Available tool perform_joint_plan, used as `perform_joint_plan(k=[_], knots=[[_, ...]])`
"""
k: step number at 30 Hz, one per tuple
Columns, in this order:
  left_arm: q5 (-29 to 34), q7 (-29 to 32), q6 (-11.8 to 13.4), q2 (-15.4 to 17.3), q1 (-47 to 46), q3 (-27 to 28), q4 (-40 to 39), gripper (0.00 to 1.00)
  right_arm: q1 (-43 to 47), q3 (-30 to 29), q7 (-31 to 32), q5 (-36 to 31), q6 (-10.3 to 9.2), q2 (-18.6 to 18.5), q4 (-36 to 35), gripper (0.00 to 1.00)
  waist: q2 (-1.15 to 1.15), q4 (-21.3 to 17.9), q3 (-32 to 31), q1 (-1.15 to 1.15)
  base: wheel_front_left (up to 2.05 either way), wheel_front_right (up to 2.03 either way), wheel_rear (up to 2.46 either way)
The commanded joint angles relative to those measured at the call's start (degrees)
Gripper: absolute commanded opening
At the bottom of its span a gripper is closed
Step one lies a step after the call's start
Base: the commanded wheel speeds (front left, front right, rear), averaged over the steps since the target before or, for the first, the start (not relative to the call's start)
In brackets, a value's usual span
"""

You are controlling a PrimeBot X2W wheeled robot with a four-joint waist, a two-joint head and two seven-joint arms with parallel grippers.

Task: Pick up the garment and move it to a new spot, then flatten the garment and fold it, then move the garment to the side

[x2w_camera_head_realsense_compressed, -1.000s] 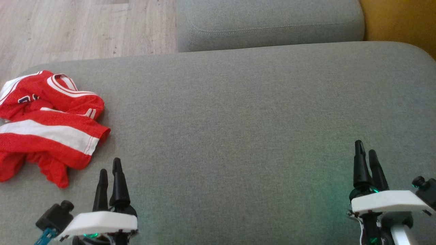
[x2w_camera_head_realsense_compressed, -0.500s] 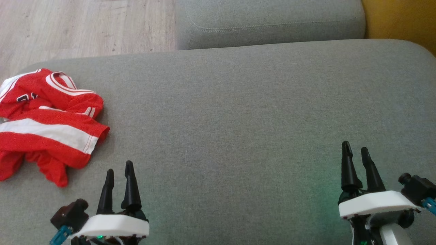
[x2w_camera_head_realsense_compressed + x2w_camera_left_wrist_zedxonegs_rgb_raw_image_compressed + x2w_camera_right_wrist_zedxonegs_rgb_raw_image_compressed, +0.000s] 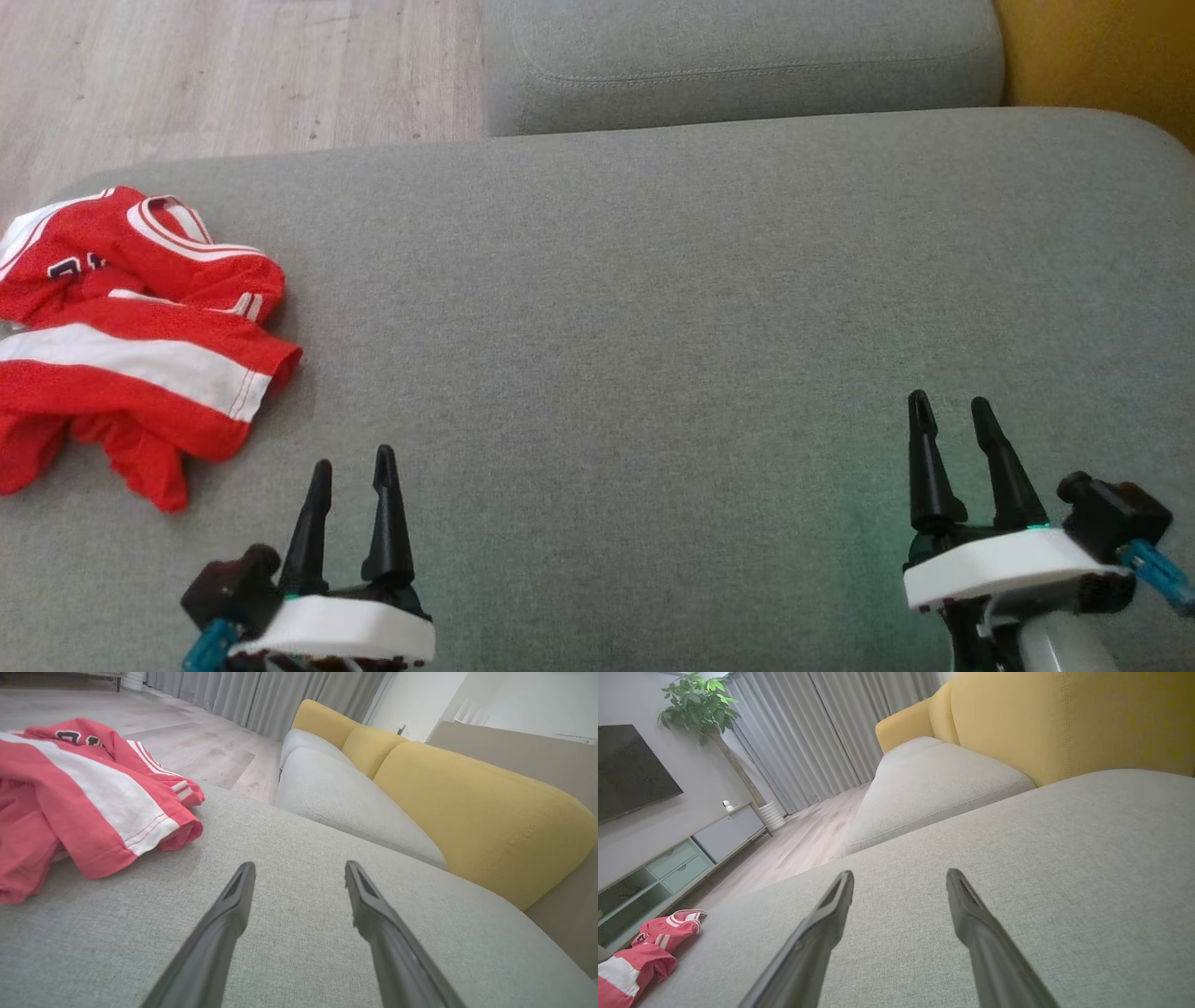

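The garment (image 3: 131, 345) is a red jersey with white stripes, lying crumpled at the left edge of the grey sofa cushion (image 3: 653, 308). In the left wrist view the garment (image 3: 79, 793) lies to the upper left of my fingers. It shows small at the lower left of the right wrist view (image 3: 644, 947). My left gripper (image 3: 353, 467) hovers open near the front of the cushion, to the right of and below the garment, holding nothing. Over at the front right, my right gripper (image 3: 950, 413) is open and empty as well.
A second grey cushion (image 3: 738, 56) lies beyond the first, with a yellow backrest (image 3: 1102, 47) at the right. Wooden floor (image 3: 224, 65) shows past the cushion's far left. A TV cabinet (image 3: 668, 863) and a potted plant (image 3: 698, 704) stand across the room.
Both grippers have shifted: the left one moved right and toward the front edge, the right one moved left. The garment has not moved.
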Motion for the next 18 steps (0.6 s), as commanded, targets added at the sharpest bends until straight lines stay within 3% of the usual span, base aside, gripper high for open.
perform_joint_plan(k=[1,18], knots=[[2.0,-0.9,0.3,0.4,-1.9,0.7,-1.6,1.0,-2.4,1.4,-0.9,-2.1,0.36,-0.6,-1.7,1.0,0.0,0.0,0.0,0.0,0.0,0.0,0.0],[9.5,-3.6,2.9,0.4,-2.4,-0.4,2.3,1.0,-2.7,3.5,-3.6,-13.8,0.41,-0.6,-1.2,1.0,0.0,0.2,-0.3,0.0,0.0,0.0,0.0]])
